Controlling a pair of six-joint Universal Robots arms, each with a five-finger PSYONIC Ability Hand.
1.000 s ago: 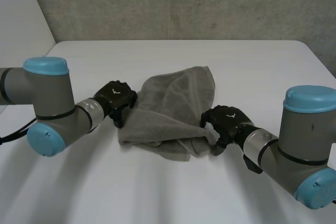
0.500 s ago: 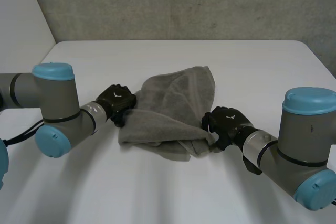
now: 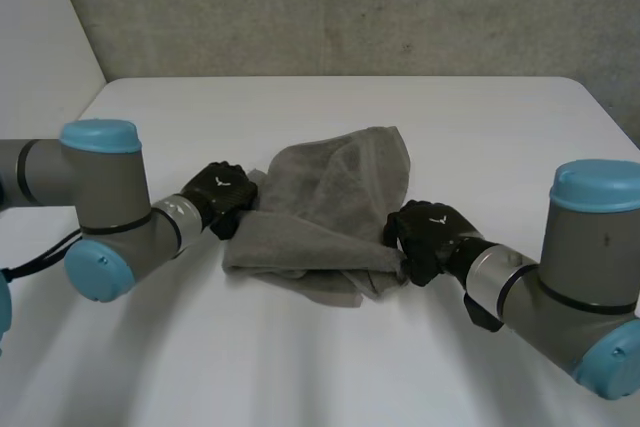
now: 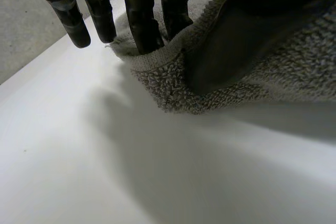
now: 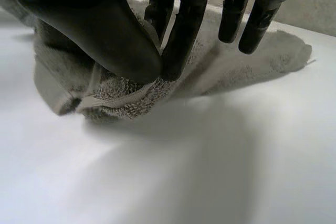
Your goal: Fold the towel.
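Grey towel (image 3: 330, 192) bunched on white table (image 3: 300, 357), left robot hand (image 3: 222, 197) pinching one edge, right robot hand (image 3: 425, 232) clamping opposite corner between thumb and fingers

Head camera is looking down from behind and between the arms, across the white table (image 3: 330, 367) toward a grey wall (image 3: 350, 7). Wrist cameras are peering along the left hand (image 4: 142, 9) and right hand (image 5: 94, 24) from very close, low over the surface. All three are sharing the towel (image 3: 330, 197), the wrist cameras seemingly taking in opposite edges.
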